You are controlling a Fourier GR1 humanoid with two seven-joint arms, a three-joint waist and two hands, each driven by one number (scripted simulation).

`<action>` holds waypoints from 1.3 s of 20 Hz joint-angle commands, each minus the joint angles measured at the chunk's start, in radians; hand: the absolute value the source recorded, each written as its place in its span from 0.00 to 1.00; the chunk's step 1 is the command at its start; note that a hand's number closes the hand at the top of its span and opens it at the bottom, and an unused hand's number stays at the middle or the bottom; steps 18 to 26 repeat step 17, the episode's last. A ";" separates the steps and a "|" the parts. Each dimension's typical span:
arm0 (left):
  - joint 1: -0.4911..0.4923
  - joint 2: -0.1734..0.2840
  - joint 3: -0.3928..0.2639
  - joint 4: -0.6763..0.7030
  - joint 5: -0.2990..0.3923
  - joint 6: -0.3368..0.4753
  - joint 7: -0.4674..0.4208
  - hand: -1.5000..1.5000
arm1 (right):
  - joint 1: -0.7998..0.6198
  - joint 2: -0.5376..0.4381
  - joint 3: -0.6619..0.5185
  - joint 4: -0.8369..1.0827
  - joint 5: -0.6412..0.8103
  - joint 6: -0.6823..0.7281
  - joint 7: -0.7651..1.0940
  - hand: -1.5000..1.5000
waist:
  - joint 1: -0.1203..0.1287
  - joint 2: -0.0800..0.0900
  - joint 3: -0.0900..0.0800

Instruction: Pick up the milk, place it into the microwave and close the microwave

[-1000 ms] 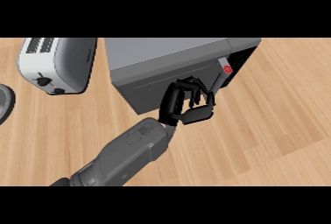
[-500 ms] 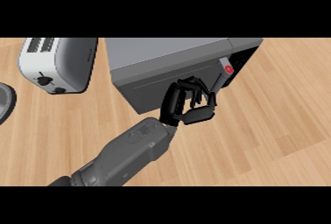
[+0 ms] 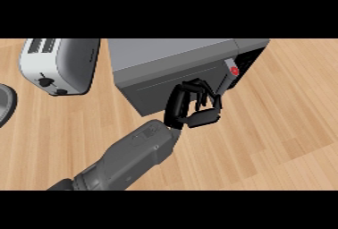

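Wooden counter (image 3: 277,129): toaster (image 3: 59,65) beside microwave (image 3: 178,67)

White toaster (image 3: 58,65) on wooden counter (image 3: 277,125), upper left; dark round object (image 3: 5,107) at left edge.

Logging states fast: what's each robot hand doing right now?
Left robot hand: fingers curled, holding nothing visible, against the microwave door.
Right robot hand: not in view.

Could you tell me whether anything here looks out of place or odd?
Nothing stands out: the toaster sits upright beside the microwave, and one hand, fingers curled, is against the microwave's front.
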 commanded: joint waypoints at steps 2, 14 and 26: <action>-0.090 0.000 0.031 0.079 0.023 -0.021 0.017 1.00 | -0.032 -0.019 -0.006 0.045 -0.031 0.020 0.002 0.00 | -0.002 0.017 -0.004; -0.110 0.000 0.002 0.096 0.068 -0.026 0.012 1.00 | -0.080 -0.077 -0.036 0.156 -0.083 0.090 -0.008 0.00 | -0.004 0.013 -0.002; -0.119 0.000 0.003 0.100 0.080 -0.019 0.009 1.00 | -0.096 -0.094 -0.037 0.182 -0.087 0.095 0.001 0.00 | 0.007 0.013 -0.003</action>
